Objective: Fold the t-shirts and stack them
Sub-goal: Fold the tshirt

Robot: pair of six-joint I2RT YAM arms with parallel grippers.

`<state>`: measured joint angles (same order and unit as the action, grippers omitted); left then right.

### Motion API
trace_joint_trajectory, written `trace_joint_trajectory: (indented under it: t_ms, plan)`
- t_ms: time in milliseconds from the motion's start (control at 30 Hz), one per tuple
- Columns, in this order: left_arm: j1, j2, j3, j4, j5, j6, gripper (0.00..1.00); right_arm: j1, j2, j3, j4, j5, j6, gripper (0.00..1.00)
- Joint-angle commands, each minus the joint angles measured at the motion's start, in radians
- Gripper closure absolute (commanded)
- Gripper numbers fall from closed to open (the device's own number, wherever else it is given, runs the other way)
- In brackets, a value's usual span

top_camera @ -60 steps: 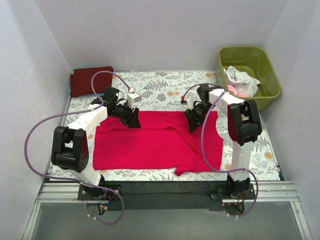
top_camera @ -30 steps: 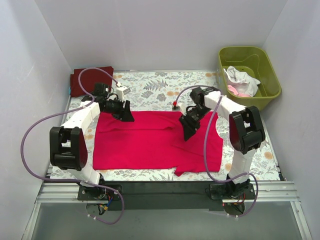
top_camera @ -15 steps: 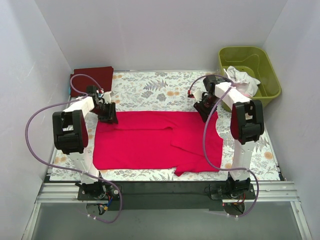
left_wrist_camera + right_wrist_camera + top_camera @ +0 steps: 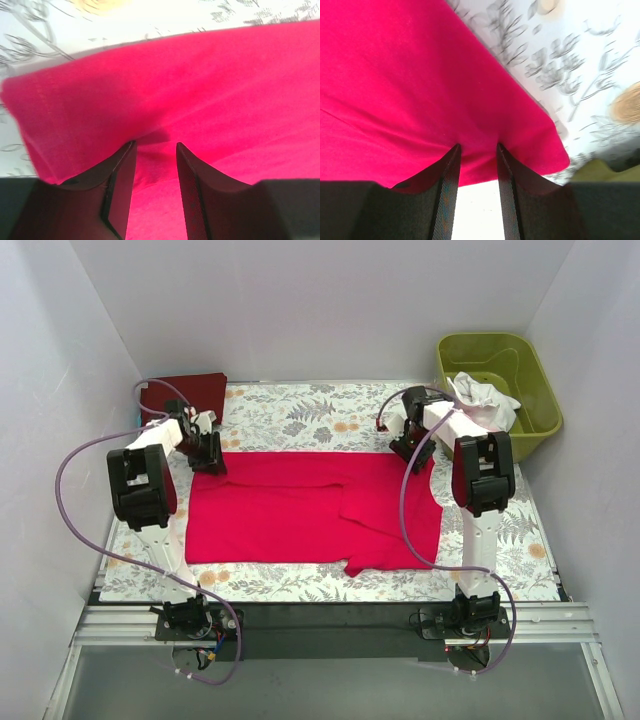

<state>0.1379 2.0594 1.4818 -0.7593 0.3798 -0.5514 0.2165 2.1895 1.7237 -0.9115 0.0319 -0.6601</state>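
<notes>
Pressing on the red shirt, spread left of the tub, at its two far corners, your left gripper and right gripper each have their fingers parted, so an uneven pull could slip one corner free and skew your fold.

The left tool and the right tool are now shifted outward, along the crimson t-shirt closer to its far corners. The cloth's far edge is drawn wider and farther back on the bench.
</notes>
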Motion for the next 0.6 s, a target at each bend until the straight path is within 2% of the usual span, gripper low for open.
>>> trace_joint_trajectory:
  t_ms: [0, 100, 333, 567]
  plan:
    - [0.042, 0.027, 0.037, 0.028, -0.084, 0.028, 0.63, -0.012, 0.039, 0.043, 0.095, 0.063, -0.036, 0.59]
    - [0.043, 0.033, 0.058, 0.034, -0.075, 0.033, 0.63, -0.012, 0.065, 0.094, 0.095, 0.078, -0.041, 0.58]
    - [0.043, 0.155, 0.175, 0.009, -0.065, 0.024, 0.63, -0.012, 0.185, 0.243, 0.114, 0.123, -0.068, 0.58]
    - [0.043, 0.223, 0.340, -0.054, -0.018, 0.013, 0.62, -0.012, 0.231, 0.422, 0.126, 0.108, -0.067, 0.52]
